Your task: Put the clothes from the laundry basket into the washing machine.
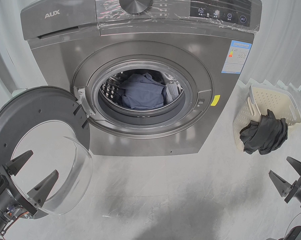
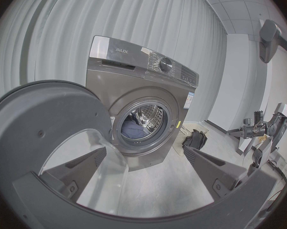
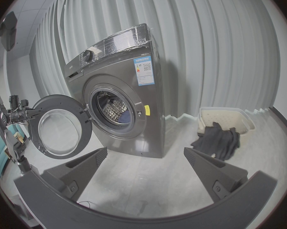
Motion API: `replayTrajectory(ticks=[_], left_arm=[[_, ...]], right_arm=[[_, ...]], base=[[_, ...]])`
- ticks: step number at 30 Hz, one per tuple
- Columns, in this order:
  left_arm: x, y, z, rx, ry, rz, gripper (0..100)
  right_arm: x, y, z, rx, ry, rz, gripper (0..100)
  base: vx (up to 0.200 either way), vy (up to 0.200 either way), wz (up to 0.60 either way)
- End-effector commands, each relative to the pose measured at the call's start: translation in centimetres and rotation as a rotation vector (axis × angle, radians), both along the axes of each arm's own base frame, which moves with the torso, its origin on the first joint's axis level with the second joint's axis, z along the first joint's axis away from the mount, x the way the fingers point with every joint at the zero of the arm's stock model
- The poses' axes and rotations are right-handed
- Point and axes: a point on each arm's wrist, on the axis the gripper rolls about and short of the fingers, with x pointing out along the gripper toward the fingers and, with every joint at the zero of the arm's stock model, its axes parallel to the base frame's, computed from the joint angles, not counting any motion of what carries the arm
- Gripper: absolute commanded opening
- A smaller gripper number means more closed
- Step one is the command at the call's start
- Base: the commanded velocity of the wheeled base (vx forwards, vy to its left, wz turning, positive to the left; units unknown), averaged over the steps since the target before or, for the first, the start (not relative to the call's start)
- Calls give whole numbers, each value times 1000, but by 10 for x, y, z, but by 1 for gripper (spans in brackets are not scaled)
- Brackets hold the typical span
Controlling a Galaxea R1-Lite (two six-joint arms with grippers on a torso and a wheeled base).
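A grey washing machine stands ahead with its round door swung open to the left. A blue garment lies inside the drum. To the right, a cream laundry basket stands upright on the floor, and a black garment spills from its mouth. My left gripper hangs open and empty low at the left, in front of the open door. At the lower right my right gripper is open and empty, a little in front of the black garment.
Pale curtains hang behind the machine and basket. The light grey floor in front of the machine is bare. The open door juts out to the left of the drum opening.
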Motion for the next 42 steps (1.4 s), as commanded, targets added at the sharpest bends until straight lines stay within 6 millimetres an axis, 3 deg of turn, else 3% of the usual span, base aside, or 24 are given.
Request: replayTrajectory(ticks=[1,7,13,17,19,25,29,32,42], left_arm=[[-32,23,-20,7,-34,84,100],[-52,35,-36,28,-47,170,100],[-68,41,-52,42,-21,228,100],[-88,43,-76,46,-7,244,100],[-88,43,-83,62,52,240,100],[-88,43,-83,48,68,253,100],[-89,40,-84,63,55,373,100],[-96,37,-86,48,-24,301,100],[-96,38,-87,38,-1,340,100]], right_arm=[[-70,-26,-17,22,-140,-168,100],[-90,-28,-38,10,-123,-260,100],[-90,-28,-55,-3,-80,-298,100],[-96,-27,-63,-10,-68,-339,100],[-96,-27,-67,-13,-49,-333,100],[-96,-27,-66,-16,-51,-331,100],[-96,-27,-66,-21,-51,-331,100],[-96,-27,-66,-21,-51,-331,100],[-96,-27,-66,-19,-51,-331,100]], base=[[0,-200,0],[0,-200,0],[0,-200,0],[0,-200,0],[0,-200,0],[0,-200,0],[0,-200,0],[0,-200,0],[0,0,0]])
